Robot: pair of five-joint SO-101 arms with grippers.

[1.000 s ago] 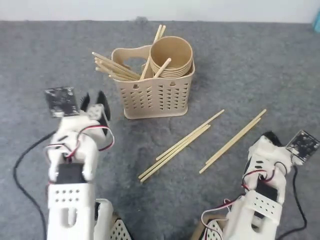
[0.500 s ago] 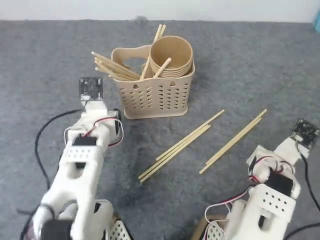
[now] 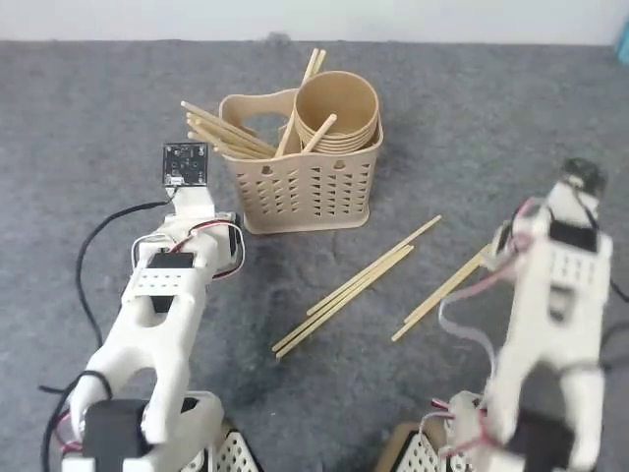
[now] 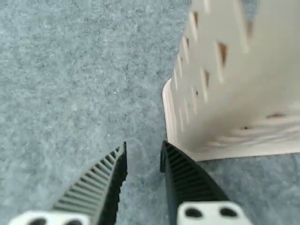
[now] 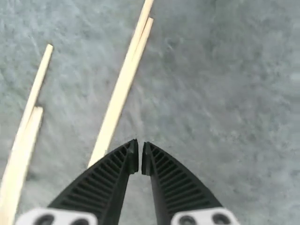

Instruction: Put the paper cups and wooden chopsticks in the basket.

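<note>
No legible text, label, brand, number or sign on any surface here.

Basket wall crowds left claw on one side; open bench on the other. Loose chopsticks lie mid-bench.

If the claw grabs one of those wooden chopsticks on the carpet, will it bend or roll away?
Probably stiff: the chopsticks lie dead straight. Likely light, being thin wood. On the fuzzy carpet they probably won't roll much.
</note>
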